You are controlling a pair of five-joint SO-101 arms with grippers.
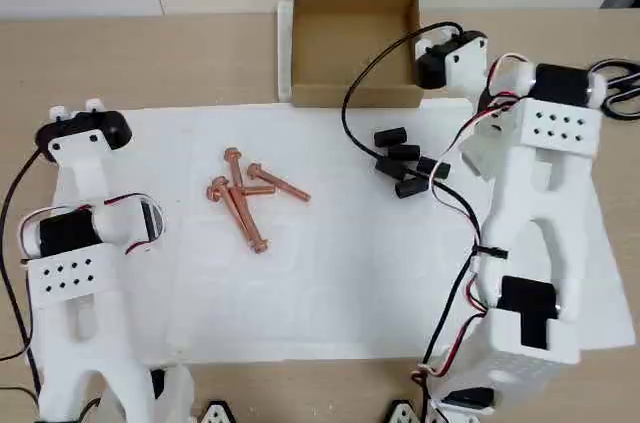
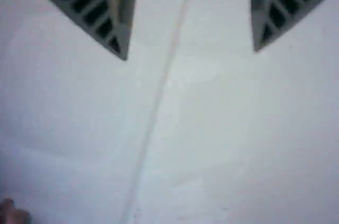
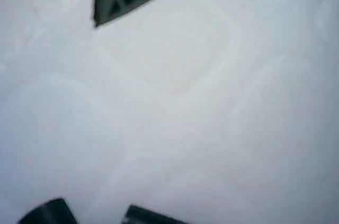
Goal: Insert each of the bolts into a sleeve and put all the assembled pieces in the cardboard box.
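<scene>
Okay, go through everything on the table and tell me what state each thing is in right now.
cardboard box: open on top, nothing inside.
bolts: loose, in a crossed heap on the white mat, none in a sleeve.
sleeves: lying clustered on the mat, no bolt in any.
left gripper: open, empty, over the mat.
right gripper: above the mat, beside the sleeves.

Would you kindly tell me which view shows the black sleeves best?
The high view: the whole cluster of black sleeves lies in sight on the white sheet. The right wrist view catches parts of two at its edge.
</scene>
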